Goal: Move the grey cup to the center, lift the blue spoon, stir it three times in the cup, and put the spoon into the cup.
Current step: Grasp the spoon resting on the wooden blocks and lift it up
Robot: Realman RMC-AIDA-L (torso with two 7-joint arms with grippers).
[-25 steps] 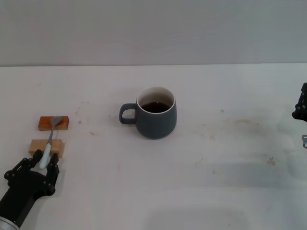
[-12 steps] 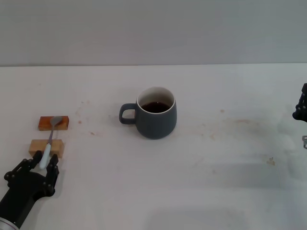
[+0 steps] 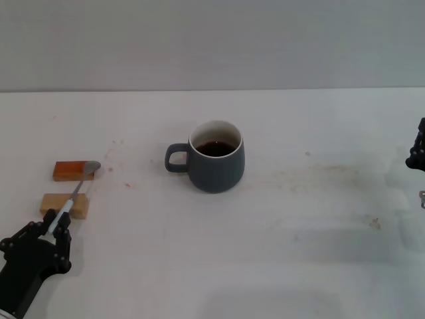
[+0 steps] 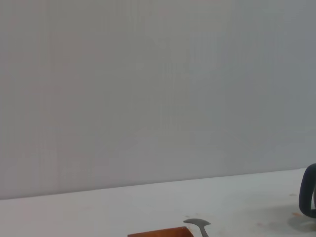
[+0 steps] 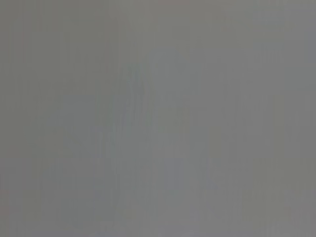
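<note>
Head view: the left gripper (image 3: 52, 232) sits at the near left corner of the table (image 3: 299, 252), its arm cut off by the frame edge, and its fingers are closing on the pale handle end of the blue spoon (image 3: 74, 194). The spoon slants up and away from the gripper toward the grey cup (image 3: 214, 163), its metal bowl over the cup-side end of the orange-brown block (image 3: 70, 171); whether the bowl touches that block cannot be made out. The spoon's shaft crosses the pale wooden block (image 3: 64, 204), which lies nearer the gripper. There are two blocks, one spoon, one cup. The cup stands upright at mid-table, well apart from the spoon, its handle turned toward the blocks, with dark liquid inside. The right gripper (image 3: 417, 151) is only a dark sliver at the far right edge, mostly cut off, so its fingers cannot be judged.

Left wrist view: mostly bare wall (image 4: 158, 89); along one edge only the spoon's bowl, a strip of the orange-brown block, and a cropped curve of the cup show. The gripper's own fingers are out of view.

Right wrist view: a uniform grey blur; nothing can be made out.
</note>
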